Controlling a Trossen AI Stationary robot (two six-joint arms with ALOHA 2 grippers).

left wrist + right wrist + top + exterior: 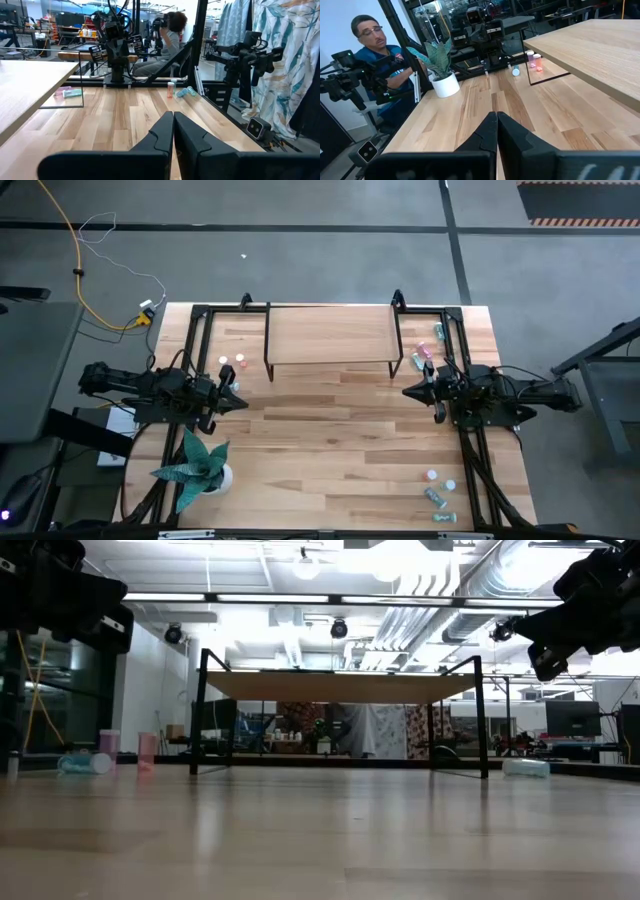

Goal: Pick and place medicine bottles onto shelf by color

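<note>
Wood shelf (330,332): upper centre, bare.
Bottles (232,363): tabletop (330,450), beside shelf legs; more lower right.
Left end effector (236,400): pinched closed, empty.
Right end effector (409,391): pinched closed, empty.
Risk: lying bottles rolling away when nudged.

An open robotics lab: exposed ceiling ducts (470,580), camera rigs (247,52), a seated person (377,55) beyond the table (330,440).

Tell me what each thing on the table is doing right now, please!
Left gripper: shut, holding nothing, hanging above the table's left side.
Right gripper: shut, holding nothing, above the right side.
Shelf: standing, nothing on top.
Bottles left of the shelf: on the table, two pink ones upright.
Bottles right of the shelf: on the table.
Bottles at the near right corner: on the table.
Plant: upright in its white pot.
</note>
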